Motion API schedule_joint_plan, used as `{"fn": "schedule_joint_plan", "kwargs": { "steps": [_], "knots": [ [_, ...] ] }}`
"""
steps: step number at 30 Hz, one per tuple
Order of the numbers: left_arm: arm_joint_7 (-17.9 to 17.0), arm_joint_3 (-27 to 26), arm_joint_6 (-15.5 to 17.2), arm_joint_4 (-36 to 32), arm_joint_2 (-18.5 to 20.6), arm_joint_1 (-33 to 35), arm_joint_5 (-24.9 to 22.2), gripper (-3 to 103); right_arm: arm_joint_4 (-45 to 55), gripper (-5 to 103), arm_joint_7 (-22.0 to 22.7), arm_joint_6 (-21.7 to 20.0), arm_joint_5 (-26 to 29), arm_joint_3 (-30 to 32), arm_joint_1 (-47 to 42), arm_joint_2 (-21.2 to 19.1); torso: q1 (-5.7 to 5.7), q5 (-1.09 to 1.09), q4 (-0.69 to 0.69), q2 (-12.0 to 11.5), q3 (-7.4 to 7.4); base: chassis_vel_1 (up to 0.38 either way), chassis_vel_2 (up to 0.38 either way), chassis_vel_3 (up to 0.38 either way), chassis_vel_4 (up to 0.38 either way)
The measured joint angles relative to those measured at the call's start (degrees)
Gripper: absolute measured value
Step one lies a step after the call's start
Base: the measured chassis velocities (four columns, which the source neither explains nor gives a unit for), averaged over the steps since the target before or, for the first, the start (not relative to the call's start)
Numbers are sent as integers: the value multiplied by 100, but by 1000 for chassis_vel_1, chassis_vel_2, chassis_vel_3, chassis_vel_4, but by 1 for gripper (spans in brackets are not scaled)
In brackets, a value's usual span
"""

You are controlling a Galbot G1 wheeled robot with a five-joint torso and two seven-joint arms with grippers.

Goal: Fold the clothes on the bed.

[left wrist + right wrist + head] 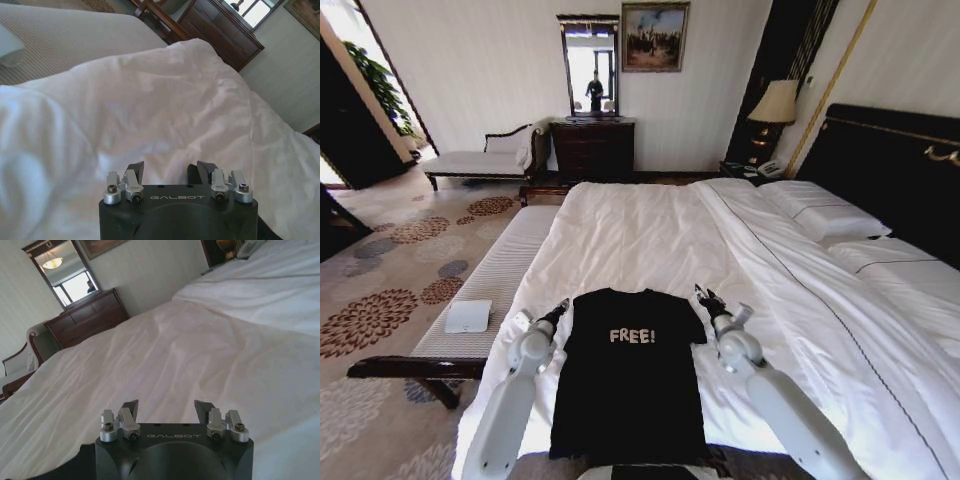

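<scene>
On the near part of the white bed (650,225), in the head view, the black T-shirt (630,375) lies flat and spread, its pale "FREE!" lettering facing up and its collar toward the far side. The left hand (558,309) hovers just beside the shirt's left sleeve, the right hand (706,297) just beside the right sleeve, one arm on each side of the shirt. A grey-striped bench (490,290) stands along the bed's left side. In the left wrist view, the left hand (170,169) has its fingers apart over bare white duvet (165,105). In the right wrist view, the right hand (166,407) likewise has its fingers spread above rumpled white duvet (175,350).
</scene>
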Motion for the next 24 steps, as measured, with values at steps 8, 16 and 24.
{"fn": "schedule_joint_plan", "kwargs": {
  "steps": [8, 16, 24],
  "knots": [
    [156, -516, 31, -866, -353, 1045, 246, 90, 369, 90, 383, -299, 1142, 491, -696, 508, 0, 2, 0, -1, 1, 0, 0, 0, 0],
    [203, -798, 65, -1559, -648, 1632, 294, 100, 398, 100, 807, -787, 2200, 762, -885, 709, 1, 1, 0, -1, 2, 0, 0, 0, 0],
    [158, -894, 53, -1800, -669, 1789, 273, 100, 252, 102, 812, -785, 2111, 703, -867, 1066, 1, 0, 0, -2, 2, 0, 0, 0, 0]
  ]
}}
